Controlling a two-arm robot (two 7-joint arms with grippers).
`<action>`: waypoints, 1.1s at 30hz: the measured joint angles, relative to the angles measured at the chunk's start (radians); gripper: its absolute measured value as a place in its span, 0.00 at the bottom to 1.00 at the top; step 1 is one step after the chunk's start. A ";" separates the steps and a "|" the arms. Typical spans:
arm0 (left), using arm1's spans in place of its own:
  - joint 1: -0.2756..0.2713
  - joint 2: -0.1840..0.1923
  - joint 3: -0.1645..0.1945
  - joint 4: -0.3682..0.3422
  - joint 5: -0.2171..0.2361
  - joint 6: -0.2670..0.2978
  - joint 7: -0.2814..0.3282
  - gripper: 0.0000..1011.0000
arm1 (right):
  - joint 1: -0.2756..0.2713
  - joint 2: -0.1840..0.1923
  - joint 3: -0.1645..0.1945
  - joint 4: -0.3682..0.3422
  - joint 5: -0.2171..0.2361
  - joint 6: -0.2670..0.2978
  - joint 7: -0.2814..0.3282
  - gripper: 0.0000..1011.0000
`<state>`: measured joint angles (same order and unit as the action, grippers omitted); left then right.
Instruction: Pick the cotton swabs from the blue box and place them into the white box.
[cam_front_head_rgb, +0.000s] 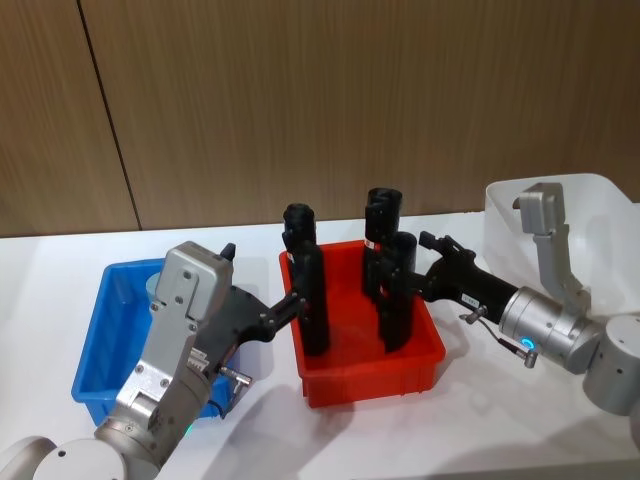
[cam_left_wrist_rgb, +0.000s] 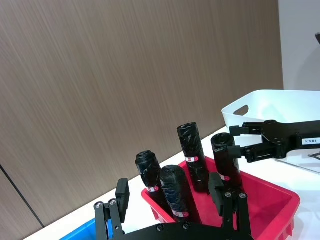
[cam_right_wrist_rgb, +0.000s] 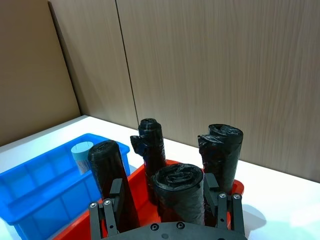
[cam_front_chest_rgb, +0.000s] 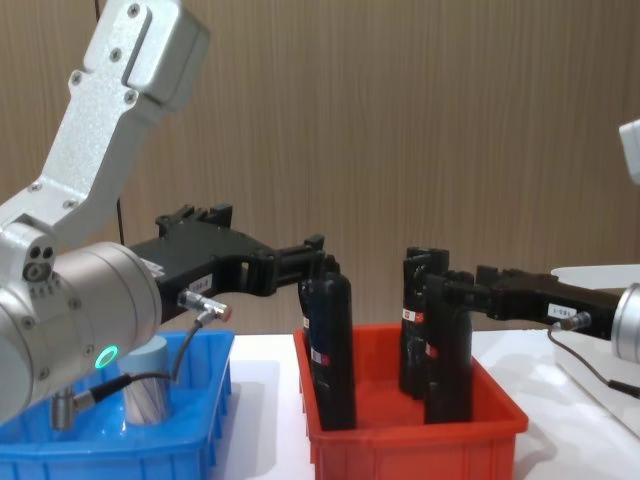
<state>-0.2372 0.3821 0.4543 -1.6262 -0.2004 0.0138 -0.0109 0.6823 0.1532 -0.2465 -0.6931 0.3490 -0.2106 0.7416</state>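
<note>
Currently, as recorded:
Left gripper (cam_front_head_rgb: 296, 302): reached from the robot's left toward the left side of the red bin (cam_front_head_rgb: 372, 385); its open fingers were short of the nearest-left black roll (cam_front_head_rgb: 311, 305), with nothing between them. The pads did not press on it.
Right gripper (cam_front_head_rgb: 413, 268): came in from the robot's right, level with the top of another black roll (cam_front_chest_rgb: 447, 345) at the right side of the red bin; its fingertips flanked that roll's top, and the grip itself was not clear.
Black rolls: four stood upright in the red bin, each with a red-white label.
Cotton swabs (cam_right_wrist_rgb: 82, 156): one clear cylinder with a grey-blue lid stood upright in the blue box (cam_front_head_rgb: 96, 370), near its far end, touched by neither gripper.
Blue box: sat on the white table (cam_front_head_rgb: 420, 440), just left of the red bin.
White box (cam_left_wrist_rgb: 260, 106): stood on the table at the robot's right, beyond the red bin, behind the right arm.
</note>
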 joint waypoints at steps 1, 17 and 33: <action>0.000 0.000 0.000 0.000 0.000 0.000 0.000 0.99 | 0.002 -0.001 0.000 0.004 0.000 -0.002 0.002 0.99; 0.000 0.000 0.000 0.000 0.000 0.000 0.000 0.99 | 0.092 -0.028 -0.008 0.176 -0.001 -0.063 0.027 0.99; 0.000 0.000 0.000 0.000 0.000 0.000 0.000 0.99 | 0.203 -0.060 -0.014 0.396 -0.015 -0.150 0.047 0.99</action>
<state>-0.2371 0.3821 0.4542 -1.6262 -0.2004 0.0138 -0.0109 0.8852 0.0929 -0.2609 -0.2969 0.3336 -0.3604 0.7883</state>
